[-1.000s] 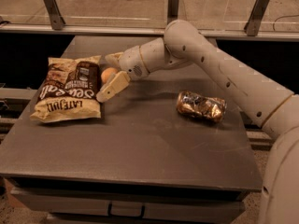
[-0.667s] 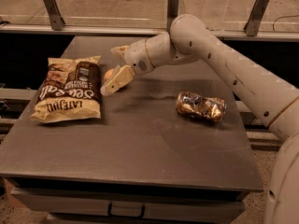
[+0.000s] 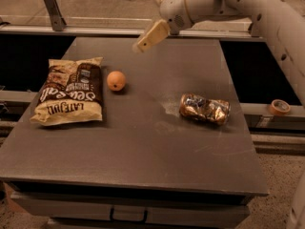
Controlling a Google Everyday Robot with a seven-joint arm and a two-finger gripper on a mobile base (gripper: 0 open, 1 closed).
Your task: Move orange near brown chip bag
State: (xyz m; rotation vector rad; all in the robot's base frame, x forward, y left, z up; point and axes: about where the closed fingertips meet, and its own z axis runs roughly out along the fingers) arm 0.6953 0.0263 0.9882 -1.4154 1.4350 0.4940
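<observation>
The orange (image 3: 116,80) rests on the grey table (image 3: 143,151), just right of the brown chip bag (image 3: 71,90), with a small gap between them. The bag lies flat at the table's left side, tan edges around a dark centre panel with white lettering. My gripper (image 3: 147,21) is raised above the table's far edge, up and to the right of the orange. It is open and holds nothing. One cream finger (image 3: 151,35) points down-left.
A shiny crinkled foil package (image 3: 205,109) lies at the table's right side. A roll of tape (image 3: 279,107) sits on a ledge past the right edge. A rail runs behind the table. My white arm crosses the top right.
The gripper was down at the orange beside the bag. It has let go and lifted up and to the right. The orange stays on the table next to the bag.
</observation>
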